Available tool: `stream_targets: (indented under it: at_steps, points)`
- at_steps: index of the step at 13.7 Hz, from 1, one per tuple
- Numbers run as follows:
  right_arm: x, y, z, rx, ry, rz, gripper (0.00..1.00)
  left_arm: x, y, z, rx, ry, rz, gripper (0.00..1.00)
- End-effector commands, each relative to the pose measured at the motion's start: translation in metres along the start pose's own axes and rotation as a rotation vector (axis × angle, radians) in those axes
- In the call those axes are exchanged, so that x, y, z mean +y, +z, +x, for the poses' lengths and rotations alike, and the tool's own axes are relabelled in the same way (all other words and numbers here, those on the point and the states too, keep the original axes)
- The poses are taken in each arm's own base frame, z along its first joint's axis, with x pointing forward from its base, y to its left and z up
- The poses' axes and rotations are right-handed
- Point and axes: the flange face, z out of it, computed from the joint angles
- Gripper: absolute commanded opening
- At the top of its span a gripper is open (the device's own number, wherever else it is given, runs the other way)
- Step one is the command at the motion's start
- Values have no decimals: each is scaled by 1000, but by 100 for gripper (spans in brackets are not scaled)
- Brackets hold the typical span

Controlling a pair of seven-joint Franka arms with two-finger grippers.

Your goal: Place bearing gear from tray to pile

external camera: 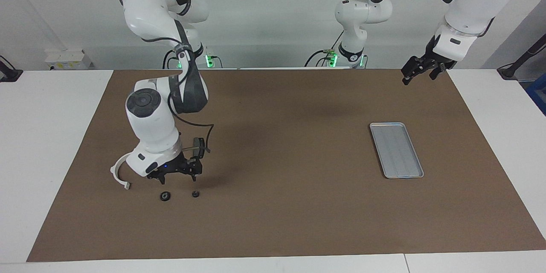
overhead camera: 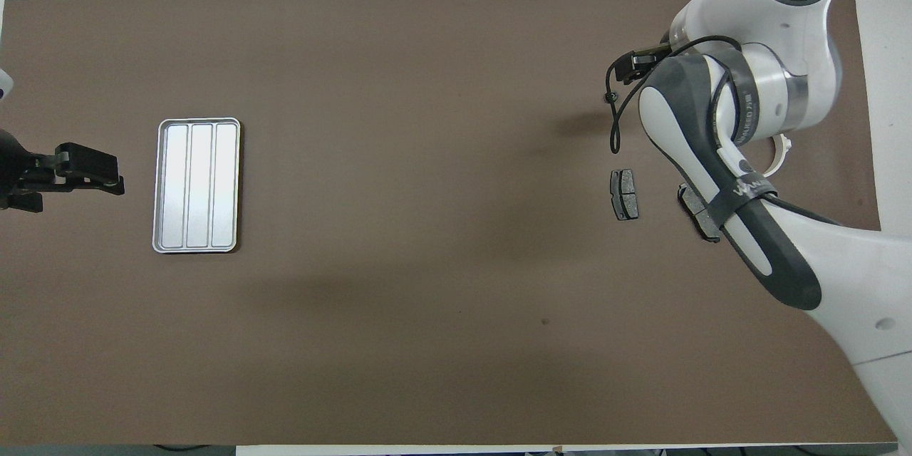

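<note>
Hanging above the lower left of the facing view, the right gripper (external camera: 175, 174) is spread and empty; two small dark round parts (external camera: 165, 196) lie beneath, by the white bracket (external camera: 118, 170). Tray (external camera: 396, 149) looks bare; left gripper (external camera: 420, 68) waits, spread, upper right.
</note>
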Motion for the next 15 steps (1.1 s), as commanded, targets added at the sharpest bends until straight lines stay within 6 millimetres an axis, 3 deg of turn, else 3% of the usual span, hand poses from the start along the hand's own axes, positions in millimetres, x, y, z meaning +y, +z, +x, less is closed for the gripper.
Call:
stream_targets:
  at_steps: [1, 6, 8, 10, 12, 15]
  points:
    - [7, -57, -27, -26, -9, 24, 100, -1, -4, -6, -10, 4, -13, 100]
    - [16, -166, -121, -27, 16, 12, 100, -1, -4, -6, -9, 4, -13, 100]
    - [19, -194, -142, -46, 10, 11, 100, -1, -4, -6, -9, 4, -13, 100]
    - [28, -212, -149, -15, -88, 10, 100, -1, -4, -6, -9, 4, -13, 100]
    - [54, -222, -152, 5, -149, 7, 100, -1, -4, -6, -9, 4, -13, 100]
    - [64, -223, -155, -3, -42, 17, 100, -1, -4, -6, -9, 4, -13, 100]
